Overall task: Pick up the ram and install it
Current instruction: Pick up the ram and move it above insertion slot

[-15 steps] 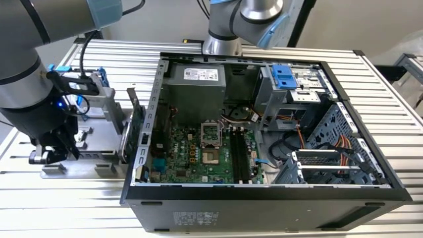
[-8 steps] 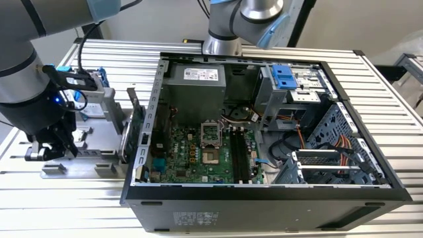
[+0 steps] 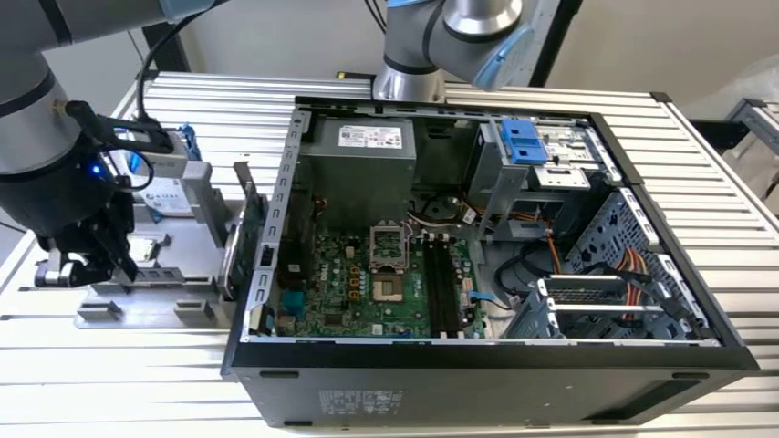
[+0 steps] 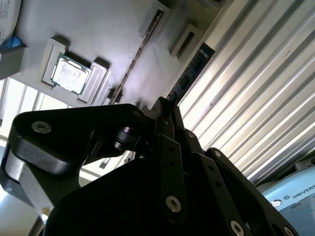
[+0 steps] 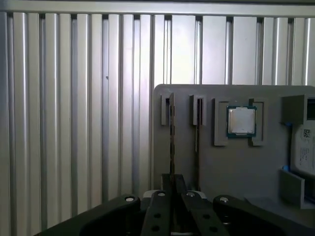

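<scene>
Black and narrow, the gripper (image 5: pixel 173 178) sat almost fully closed. We saw it clenched on the thin ram (image 5: pixel 172 128), which stood on edge in a grey holder (image 5: pixel 231 167).

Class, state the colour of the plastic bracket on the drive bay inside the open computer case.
Light blue; the plastic bracket shows best in the exterior view.

Observed arm (image 3: pixel 36 119) reaching down at the exterior view's left, wrist vertical, pincer (image 3: pixel 88 272) low, fingers (image 5: pixel 162 184) clamped onto the ram (image 4: pixel 194 66).
</scene>
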`<move>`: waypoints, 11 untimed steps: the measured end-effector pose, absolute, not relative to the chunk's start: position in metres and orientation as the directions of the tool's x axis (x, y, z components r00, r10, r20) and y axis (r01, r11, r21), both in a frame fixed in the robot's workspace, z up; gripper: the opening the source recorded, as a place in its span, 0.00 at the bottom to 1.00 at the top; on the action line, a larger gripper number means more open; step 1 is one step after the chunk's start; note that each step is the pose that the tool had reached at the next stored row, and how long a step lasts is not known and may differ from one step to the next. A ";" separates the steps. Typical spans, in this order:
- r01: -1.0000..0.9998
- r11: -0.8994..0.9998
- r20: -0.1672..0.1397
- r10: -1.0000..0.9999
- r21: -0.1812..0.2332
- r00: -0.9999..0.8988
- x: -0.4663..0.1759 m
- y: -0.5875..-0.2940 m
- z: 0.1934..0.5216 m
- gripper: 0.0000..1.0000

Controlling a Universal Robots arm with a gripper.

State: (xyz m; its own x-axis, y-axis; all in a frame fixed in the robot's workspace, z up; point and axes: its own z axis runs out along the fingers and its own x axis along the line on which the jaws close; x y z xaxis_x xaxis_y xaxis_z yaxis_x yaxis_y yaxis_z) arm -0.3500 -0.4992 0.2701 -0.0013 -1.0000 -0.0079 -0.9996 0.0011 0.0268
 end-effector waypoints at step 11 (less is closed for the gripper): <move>-1.000 0.001 -0.008 -1.000 0.027 -0.001 -0.350 -0.499 0.288 0.00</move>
